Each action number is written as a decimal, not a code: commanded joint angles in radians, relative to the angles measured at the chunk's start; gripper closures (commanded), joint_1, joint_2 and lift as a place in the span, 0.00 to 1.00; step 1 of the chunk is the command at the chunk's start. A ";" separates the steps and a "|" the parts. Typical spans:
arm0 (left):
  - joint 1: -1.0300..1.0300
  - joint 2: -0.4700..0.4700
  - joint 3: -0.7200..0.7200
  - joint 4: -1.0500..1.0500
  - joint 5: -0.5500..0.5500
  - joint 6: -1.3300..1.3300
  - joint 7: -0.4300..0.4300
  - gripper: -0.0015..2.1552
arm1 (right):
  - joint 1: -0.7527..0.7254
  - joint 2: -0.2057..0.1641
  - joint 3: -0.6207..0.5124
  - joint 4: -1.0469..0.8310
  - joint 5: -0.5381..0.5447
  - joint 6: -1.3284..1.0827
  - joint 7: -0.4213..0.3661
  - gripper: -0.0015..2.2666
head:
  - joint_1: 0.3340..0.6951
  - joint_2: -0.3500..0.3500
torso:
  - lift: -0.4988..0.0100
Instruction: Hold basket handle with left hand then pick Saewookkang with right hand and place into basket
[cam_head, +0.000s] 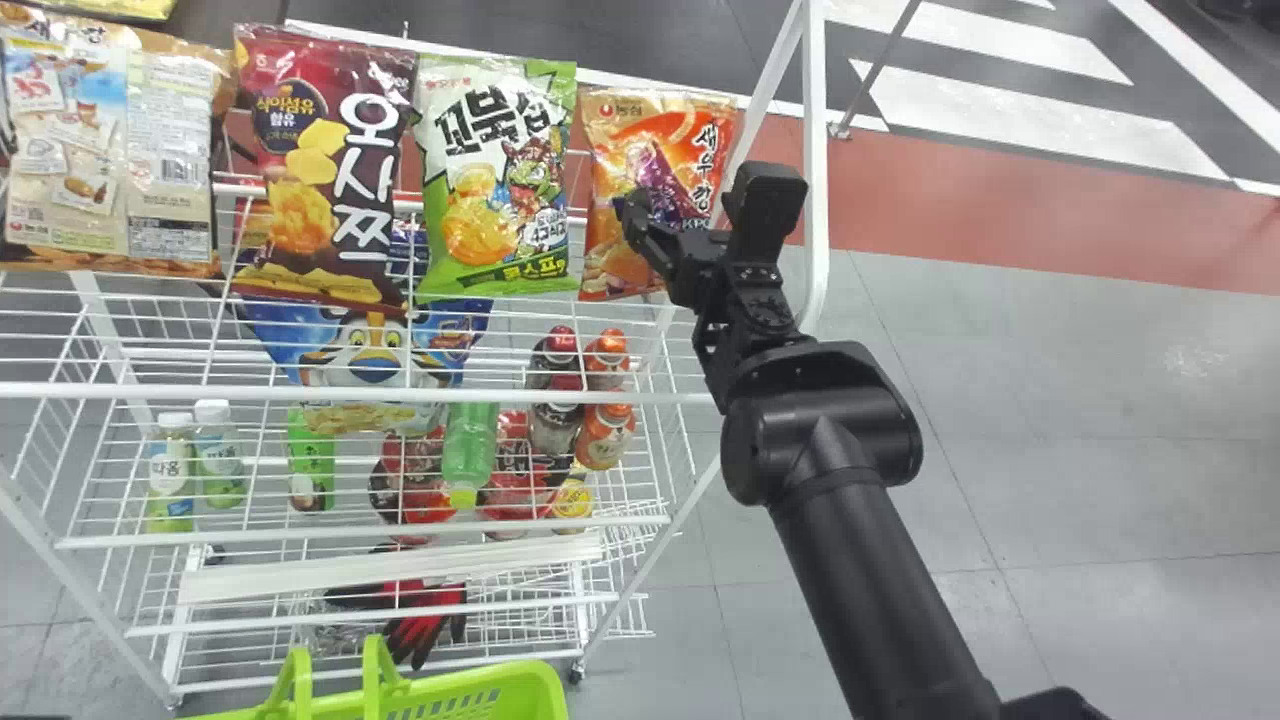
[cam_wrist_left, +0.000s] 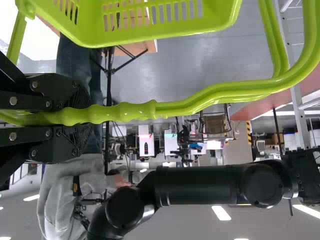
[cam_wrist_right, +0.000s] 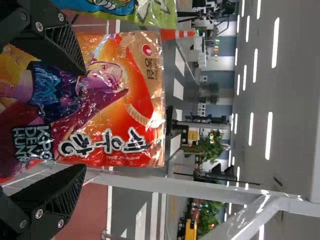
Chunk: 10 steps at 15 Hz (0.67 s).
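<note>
My right gripper (cam_head: 690, 215) stands open at the orange Saewookkang bag (cam_head: 655, 140) on the rack's top shelf, at its right end. In the right wrist view the Saewookkang bag (cam_wrist_right: 115, 110) lies between and beyond the spread fingers of my right gripper (cam_wrist_right: 82, 122), not clasped. The green basket (cam_head: 480, 695) is at the bottom edge of the head view. In the left wrist view my left gripper (cam_wrist_left: 75, 117) is shut on the handle (cam_wrist_left: 135, 111) of the basket (cam_wrist_left: 150, 25).
A green snack bag (cam_head: 500, 180) stands just left of the Saewookkang, with a dark red bag (cam_head: 320, 170) further left. The white rack post (cam_head: 815, 170) rises close to my right gripper. Bottles (cam_head: 605, 435) sit on the shelf below.
</note>
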 joint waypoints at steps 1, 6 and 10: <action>-0.005 0.000 -0.001 0.006 -0.001 0.004 0.001 0.97 | -0.042 0.002 0.004 0.066 0.004 0.000 0.026 0.07 | 1.00 0.03 | 0.95; -0.014 0.000 -0.010 0.027 -0.007 0.004 -0.004 0.97 | -0.088 0.011 0.004 0.135 -0.006 0.025 0.132 0.15 | 1.00 0.07 | 0.95; -0.022 -0.002 -0.015 0.036 -0.009 0.004 -0.001 0.97 | -0.079 0.012 0.000 0.124 0.016 0.080 0.158 0.99 | 1.00 0.09 | 0.95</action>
